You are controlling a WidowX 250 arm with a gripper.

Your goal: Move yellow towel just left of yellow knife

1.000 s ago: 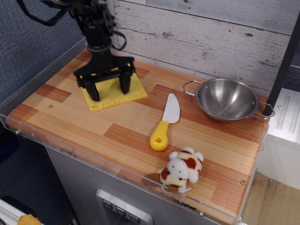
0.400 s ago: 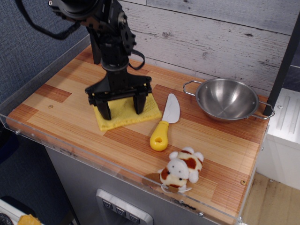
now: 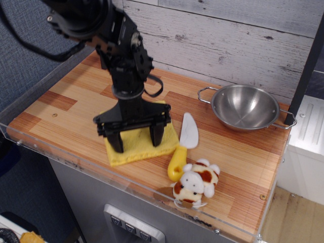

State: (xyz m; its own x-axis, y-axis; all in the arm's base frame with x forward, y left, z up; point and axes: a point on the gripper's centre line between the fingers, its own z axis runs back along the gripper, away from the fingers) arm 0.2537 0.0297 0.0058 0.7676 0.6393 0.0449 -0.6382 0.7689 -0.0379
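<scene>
The yellow towel [image 3: 130,155] lies flat near the front edge of the wooden table [image 3: 55,109]. The yellow knife [image 3: 183,148] lies just right of it, blade toward the back and yellow handle toward the front; the towel's right edge almost touches it. My black gripper [image 3: 137,145] stands upright over the towel, open wide. Both fingertips [image 3: 118,148] press down on the cloth near its left and right sides. The arm hides the towel's back part.
A steel pan [image 3: 245,107] with two handles sits at the back right. A white-and-brown plush toy [image 3: 196,183] lies at the front, against the knife's handle. A clear acrylic rim [image 3: 76,163] runs along the table's front and right edges.
My gripper slid the towel from the back left toward the front right, up beside the knife. The knife shifted forward and right, and its handle now reaches the plush toy.
</scene>
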